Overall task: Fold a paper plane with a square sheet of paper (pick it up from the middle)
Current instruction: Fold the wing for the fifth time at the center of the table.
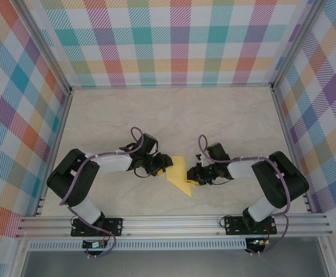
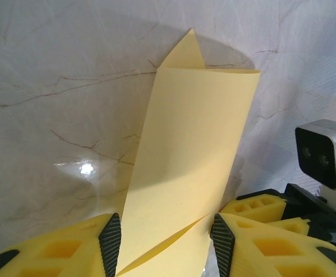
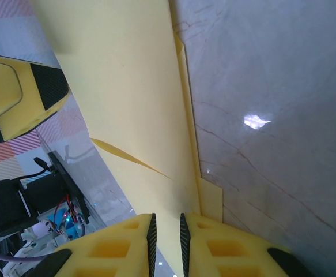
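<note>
**Position.** The sheet of paper point(image 1: 180, 176) sits at lower centre of the overhead frame. It is between the left hand point(image 1: 163, 164) and the right hand point(image 1: 194, 176), above the marbled tabletop point(image 1: 225, 115).

**Hand state.** The right hand has its pads point(image 3: 151, 234) pressed almost together, pinching a layered edge of the sheet at the bottom of its wrist frame. The left hand stands partly spread, and the sheet runs up between its pads point(image 2: 110, 239). You cannot tell whether those pads bear on the sheet's edges or merely flank it.

**Handling.** Treat the sheet as very light, thin and limp.
- It bows under its own weight and shows a loose buckle near the bottom of the left wrist frame.
- Squeezing across its width will probably crumple it, and any stray crease is likely to stay.
- Take hold flat across the faces, close to a folded edge where the layers add stiffness.

**Not readable.**
- The lower end of the sheet is cut off at the bottom of both wrist frames.
- The number of layers is unclear.
- A pointed corner shows behind the top fold in the left wrist frame, but its extent is hidden.
- You cannot tell whether any part of the sheet rests on the tabletop.
</note>
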Available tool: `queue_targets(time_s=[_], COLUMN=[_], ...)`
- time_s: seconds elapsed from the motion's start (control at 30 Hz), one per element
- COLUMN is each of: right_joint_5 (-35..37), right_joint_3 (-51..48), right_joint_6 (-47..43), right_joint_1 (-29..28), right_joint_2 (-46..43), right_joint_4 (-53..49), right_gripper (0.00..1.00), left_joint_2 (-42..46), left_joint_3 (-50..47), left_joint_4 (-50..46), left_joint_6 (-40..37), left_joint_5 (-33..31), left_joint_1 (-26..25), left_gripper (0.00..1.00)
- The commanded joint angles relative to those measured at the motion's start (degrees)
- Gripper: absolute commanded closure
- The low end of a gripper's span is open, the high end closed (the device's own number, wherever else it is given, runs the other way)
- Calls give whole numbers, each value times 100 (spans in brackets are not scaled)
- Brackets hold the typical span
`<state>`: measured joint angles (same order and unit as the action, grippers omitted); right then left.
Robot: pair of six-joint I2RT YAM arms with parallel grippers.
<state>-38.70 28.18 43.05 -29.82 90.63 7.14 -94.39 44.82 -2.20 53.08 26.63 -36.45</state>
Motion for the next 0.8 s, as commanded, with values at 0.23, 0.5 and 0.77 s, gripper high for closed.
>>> queue_targets(time_s=[0.23, 0.5, 0.77], right_joint_5=[872, 870, 868], right_joint_3=[-228, -208, -236], right_joint_6=[-117, -86, -32], right_joint_1=[-68, -59, -45], right_joint_2=[515, 456, 350], right_joint_4=[24, 20, 8], right_gripper=[79, 79, 78], left_joint_2=[-114, -136, -125], left_joint_3=[-65, -207, -300], left_joint_4=[89, 598, 725], left_joint_6=[26, 282, 348], left_joint_5=[143, 435, 540], left_joint_1=[-48, -51, -49], left_gripper=[52, 53, 54])
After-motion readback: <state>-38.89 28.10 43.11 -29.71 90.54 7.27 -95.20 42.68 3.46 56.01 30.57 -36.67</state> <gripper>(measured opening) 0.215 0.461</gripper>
